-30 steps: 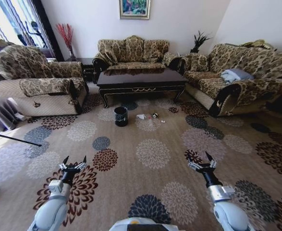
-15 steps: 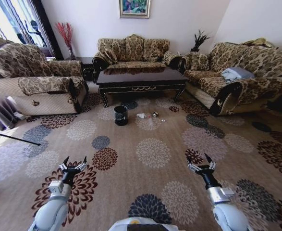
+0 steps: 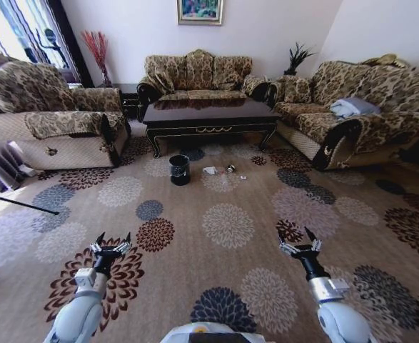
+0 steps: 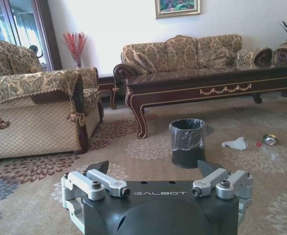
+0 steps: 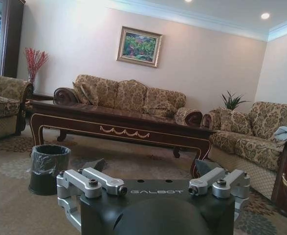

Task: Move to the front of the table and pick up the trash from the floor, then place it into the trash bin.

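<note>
The table [image 3: 209, 116] stands far ahead in front of the back sofa. On the carpet before it sits the black trash bin [image 3: 180, 170] with its clear liner. Right of the bin lies the trash: a crumpled white paper [image 3: 210, 171], a small shiny round object [image 3: 230, 168] and tiny bits [image 3: 243, 177]. The left wrist view has the bin [image 4: 187, 143], the paper [image 4: 235, 143], the shiny object [image 4: 269, 139] and a clear bottle [image 4: 269, 152] with a red cap. My left gripper [image 3: 113, 239] and right gripper [image 3: 300, 238] hover open and empty over the near carpet, far from the trash.
A patterned armchair [image 3: 48, 128] stands at the left and a long sofa [image 3: 352, 114] at the right, flanking the table. A thin black rod [image 3: 16, 204] lies on the floor at far left. Wide flowered carpet [image 3: 227, 225] stretches between me and the bin.
The whole head view has shifted slightly: the armchair has slid a little left and the table sits a touch higher. Both arms hold the same pose.
</note>
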Controlling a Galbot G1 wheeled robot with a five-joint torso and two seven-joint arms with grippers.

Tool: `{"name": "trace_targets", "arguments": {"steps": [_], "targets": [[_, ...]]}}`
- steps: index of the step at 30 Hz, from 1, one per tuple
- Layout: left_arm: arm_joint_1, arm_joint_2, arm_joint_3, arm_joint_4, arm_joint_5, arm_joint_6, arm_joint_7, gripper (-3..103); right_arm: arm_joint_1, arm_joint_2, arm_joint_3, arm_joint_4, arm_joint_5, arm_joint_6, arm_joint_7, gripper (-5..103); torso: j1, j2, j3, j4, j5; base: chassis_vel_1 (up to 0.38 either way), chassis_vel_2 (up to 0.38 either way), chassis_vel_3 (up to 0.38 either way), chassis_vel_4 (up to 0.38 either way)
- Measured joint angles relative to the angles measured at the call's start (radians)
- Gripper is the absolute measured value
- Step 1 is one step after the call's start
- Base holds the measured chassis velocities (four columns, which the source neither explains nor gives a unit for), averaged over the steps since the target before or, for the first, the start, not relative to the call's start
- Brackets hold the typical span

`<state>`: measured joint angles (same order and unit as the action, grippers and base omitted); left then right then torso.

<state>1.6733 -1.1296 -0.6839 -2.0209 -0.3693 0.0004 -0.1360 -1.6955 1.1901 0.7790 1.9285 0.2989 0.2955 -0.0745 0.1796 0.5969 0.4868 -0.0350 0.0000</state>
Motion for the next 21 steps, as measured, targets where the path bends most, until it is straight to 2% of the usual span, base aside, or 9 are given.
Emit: {"name": "trace_targets", "arguments": {"steps": [21], "targets": [[0.013, -0.014, -0.008, 0.000, 0.008, -0.004, -0.001, 100, -0.010, 0.025, -0.016, 0.009, -0.010, 0.005, -0.002, 100, -0.034, -0.088, -0.054, 0.0000, 0.0000, 0.000, 0.000, 0.000, 0.000]]}}
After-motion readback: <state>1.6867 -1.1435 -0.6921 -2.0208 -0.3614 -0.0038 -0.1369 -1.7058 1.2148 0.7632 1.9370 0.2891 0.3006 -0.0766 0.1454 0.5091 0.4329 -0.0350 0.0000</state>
